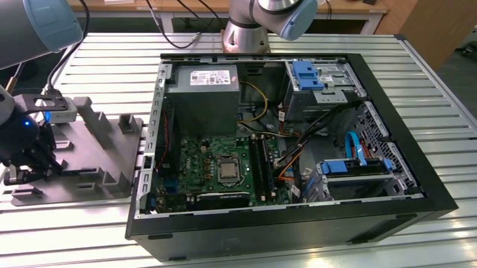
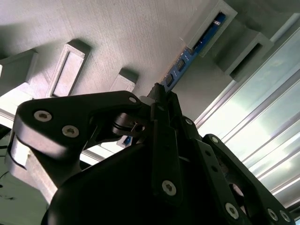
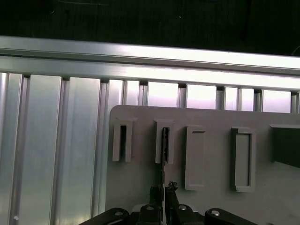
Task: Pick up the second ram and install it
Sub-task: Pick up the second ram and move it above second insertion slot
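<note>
One view from outside first: black gripper (image 1: pixel 31 167) at the exterior view's left, low over the grey tray (image 1: pixel 123 167) with upright pegs, on the slatted metal table (image 1: pixel 425 61). To the exterior view's right of the tray, an open computer case (image 1: pixel 387 206) lying on its side. Inside it, a green motherboard (image 1: pixel 201 162) with long black slots (image 1: pixel 260 162), a grey power supply (image 1: pixel 201 84) and blue brackets (image 1: pixel 307 75) by the drive bays. Arm base (image 1: pixel 249 28) behind the case.

In the second wrist view: second ram (image 2: pixel 180 66) seen nearly edge-on, a thin blue board with small dark chips along its face. Runs from the gripper (image 2: pixel 159 96) to a slotted peg (image 2: pixel 220 21) of the tray (image 2: pixel 117 33), far end seated in that peg's slot. Fingers (image 2: pixel 161 122) pressed together on the near end of the board, clamping it.

In the first wrist view: second ram (image 3: pixel 165 140) reduced to a thin dark line, upright on its long edge in a narrow peg. Another narrow peg (image 3: pixel 122 140) just beside it, two wider ones (image 3: pixel 194 157) on the other side. Gripper (image 3: pixel 164 190) directly over the line, one fingertip against each face. Table slats (image 3: pixel 47 140) beyond the tray's edge.
</note>
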`<state>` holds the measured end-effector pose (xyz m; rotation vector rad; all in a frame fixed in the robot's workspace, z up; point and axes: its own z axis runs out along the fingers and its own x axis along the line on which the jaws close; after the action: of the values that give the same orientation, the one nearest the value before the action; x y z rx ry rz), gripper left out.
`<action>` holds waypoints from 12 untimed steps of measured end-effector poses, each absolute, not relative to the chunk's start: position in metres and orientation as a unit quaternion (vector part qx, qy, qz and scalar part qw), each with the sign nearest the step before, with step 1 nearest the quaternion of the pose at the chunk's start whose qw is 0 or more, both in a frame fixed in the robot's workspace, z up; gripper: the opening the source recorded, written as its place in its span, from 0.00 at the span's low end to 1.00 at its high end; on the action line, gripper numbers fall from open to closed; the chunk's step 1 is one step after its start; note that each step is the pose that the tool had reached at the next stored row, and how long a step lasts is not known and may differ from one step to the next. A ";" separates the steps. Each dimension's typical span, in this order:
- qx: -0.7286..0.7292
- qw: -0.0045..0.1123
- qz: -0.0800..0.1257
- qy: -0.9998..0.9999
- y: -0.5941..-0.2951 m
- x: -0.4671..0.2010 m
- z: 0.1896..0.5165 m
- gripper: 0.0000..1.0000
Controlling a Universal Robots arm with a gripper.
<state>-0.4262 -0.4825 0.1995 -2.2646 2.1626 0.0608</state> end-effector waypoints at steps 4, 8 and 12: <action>-0.723 0.005 0.020 0.690 -0.483 -0.426 0.199 0.19; -0.723 0.005 0.020 0.690 -0.483 -0.426 0.199 0.19; -0.723 0.005 0.020 0.690 -0.483 -0.426 0.199 0.19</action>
<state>-0.4262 -0.4827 0.1994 -2.2645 2.1624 0.0611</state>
